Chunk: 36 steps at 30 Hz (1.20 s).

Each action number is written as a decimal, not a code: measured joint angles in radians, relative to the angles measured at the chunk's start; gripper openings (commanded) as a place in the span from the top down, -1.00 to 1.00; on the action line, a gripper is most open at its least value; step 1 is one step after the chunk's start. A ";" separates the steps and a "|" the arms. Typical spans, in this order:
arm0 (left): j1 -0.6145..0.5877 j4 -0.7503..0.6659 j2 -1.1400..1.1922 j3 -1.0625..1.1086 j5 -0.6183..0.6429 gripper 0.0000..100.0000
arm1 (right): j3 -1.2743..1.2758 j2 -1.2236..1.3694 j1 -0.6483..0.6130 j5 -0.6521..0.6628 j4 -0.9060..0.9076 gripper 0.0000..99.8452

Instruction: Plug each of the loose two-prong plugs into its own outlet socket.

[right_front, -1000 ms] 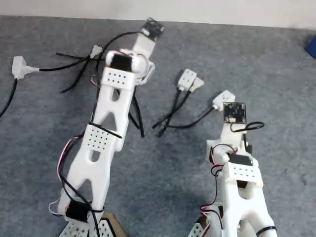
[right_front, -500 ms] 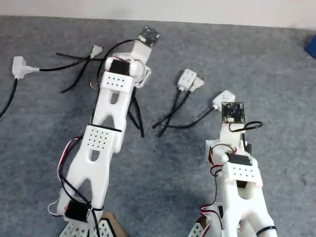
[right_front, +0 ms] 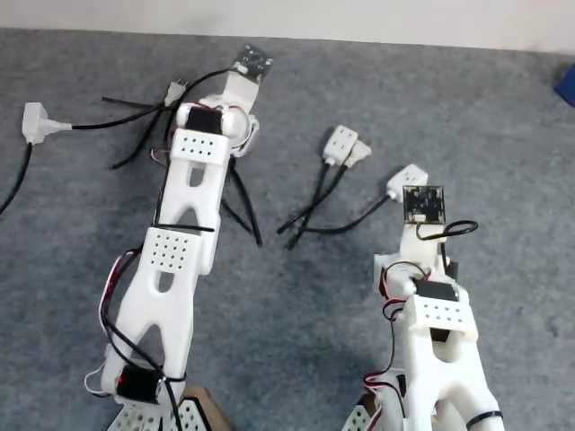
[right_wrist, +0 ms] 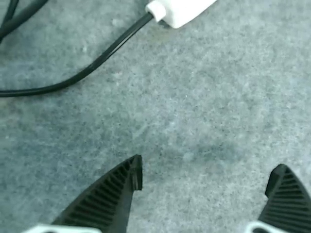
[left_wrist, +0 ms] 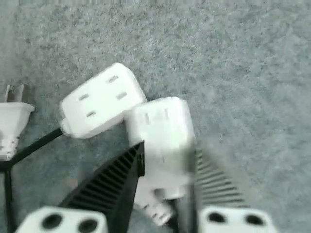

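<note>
- The left pincer [left_wrist: 167, 151] is closing on a white socket block [left_wrist: 163, 128]. Its ribbed black fingers [left_wrist: 114, 182] are on both sides, and the slots of the block face the camera.
- A second socket block [left_wrist: 99, 102] lies touching the first one. A two-prong plug [left_wrist: 12, 121] rests near them on the grey worktop [left_wrist: 233, 58].
- In the high view the left arm [right_front: 193, 206] stretches toward 12 o'clock. The plug [right_front: 177, 90] lies at about 9 o'clock from its wrist, among black cables [right_front: 248, 214].
- The right pincer [right_wrist: 209, 167] is released and spread wide over bare worktop, with nothing between its fingers. A white cord end [right_wrist: 180, 9] lies apart from it (plug or socket, I cannot tell).
- From above, this cord end [right_front: 406, 180] sits at about 11 o'clock from the wrist of the right arm [right_front: 436, 332]. A white socket and a white plug lie further out, near 10 o'clock.
- What could go wrong, in my judgement:
  - The neighbouring block touches the one between the fingers, so a lift or turn could drag or push it.
  - The crossed cables may pull tight and twist the block inside the grip.
  - No pincer holds a plug yet. The nearest plug is well apart from the right arm, so a long reach over the cables may snag them.
  - A thin plug lying flat on this soft surface could slip when it is pinched.
</note>
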 measured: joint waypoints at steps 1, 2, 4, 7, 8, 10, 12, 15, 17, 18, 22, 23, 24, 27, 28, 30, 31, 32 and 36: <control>0.006 -0.003 -0.002 0.006 0.000 0.99 | 0.000 0.000 0.000 0.000 0.000 0.23; 0.015 -0.005 -0.002 0.006 -0.002 0.99 | 0.000 0.000 0.000 0.000 0.000 0.23; 0.017 -0.006 -0.006 0.003 0.003 0.99 | 0.000 0.000 0.000 0.000 0.000 0.23; 0.023 -0.005 -0.003 0.012 -0.002 0.99 | 0.000 0.000 0.000 0.000 -0.005 0.23; 0.032 0.003 -0.003 0.009 -0.002 0.99 | 0.000 0.000 0.000 0.000 -0.008 0.23; 0.051 0.063 -0.006 0.000 0.000 0.99 | 0.000 0.000 0.000 0.000 -0.011 0.23; 0.068 0.133 -0.012 -0.009 0.000 0.99 | 0.000 0.000 0.000 0.000 -0.011 0.23; 0.097 0.239 -0.066 -0.034 0.000 0.99 | 0.000 0.000 0.000 0.000 -0.011 0.23; 0.124 0.318 -0.114 -0.043 0.000 0.99 | 0.002 0.000 0.000 0.000 -0.029 0.23; 0.138 0.361 -0.135 -0.043 0.000 0.99 | 0.005 0.000 0.000 0.000 -0.037 0.23; 0.169 0.448 -0.209 -0.017 0.000 0.99 | 0.005 0.000 0.000 0.000 -0.041 0.23; 0.169 0.453 -0.232 0.005 0.000 0.99 | 0.005 0.000 0.000 0.000 -0.043 0.23; 0.166 0.453 -0.255 0.035 0.000 0.99 | 0.005 0.000 0.000 0.000 -0.043 0.23; 0.172 0.456 -0.341 0.184 0.000 0.99 | 0.005 0.000 0.000 0.000 -0.044 0.23; 0.180 0.456 -0.374 0.242 -0.003 0.99 | 0.005 0.000 0.000 0.000 -0.044 0.23; 0.199 0.456 -0.451 0.368 -0.034 0.99 | 0.005 0.000 0.000 0.000 -0.044 0.23; 0.210 0.456 -0.494 0.430 -0.060 0.99 | 0.005 0.000 0.000 0.000 -0.044 0.23; 0.222 0.456 -0.542 0.491 -0.083 0.99 | 0.005 0.000 0.000 0.000 -0.046 0.23; 0.247 0.456 -0.727 0.710 -0.161 0.98 | 0.005 0.000 0.000 0.000 -0.048 0.23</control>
